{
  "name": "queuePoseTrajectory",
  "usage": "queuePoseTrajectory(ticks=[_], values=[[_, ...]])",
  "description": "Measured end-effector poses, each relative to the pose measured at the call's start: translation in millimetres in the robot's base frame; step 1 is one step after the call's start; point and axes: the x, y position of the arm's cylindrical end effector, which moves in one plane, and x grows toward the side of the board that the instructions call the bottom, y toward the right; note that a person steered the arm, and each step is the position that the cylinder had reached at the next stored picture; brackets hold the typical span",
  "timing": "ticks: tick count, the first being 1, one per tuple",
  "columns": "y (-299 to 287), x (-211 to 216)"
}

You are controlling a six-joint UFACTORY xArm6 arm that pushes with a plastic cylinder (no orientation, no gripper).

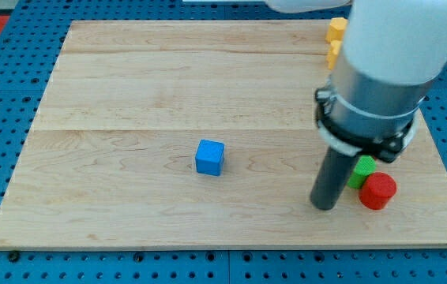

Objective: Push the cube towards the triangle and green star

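Observation:
A blue cube (209, 157) lies near the middle of the wooden board (129, 95). My tip (324, 207) rests on the board well to the cube's right, apart from it. Just right of the rod a green block (362, 171) shows only in part, so its shape cannot be made out. A red block (377, 191) sits touching it on its lower right. No triangle can be made out; the arm hides part of the board's right side.
Two yellow blocks (336, 30) (333, 54) sit at the board's top right edge, partly hidden by the arm's grey body (381, 71). A blue pegboard (2, 102) surrounds the board.

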Motion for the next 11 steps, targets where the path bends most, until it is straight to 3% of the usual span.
queuePoseTrajectory(ticks=[1, 2, 4, 5, 6, 8, 11], values=[[-91, 20], [-168, -14], [-111, -98], [-68, -116], [-25, -122], [6, -108], [31, -170]])
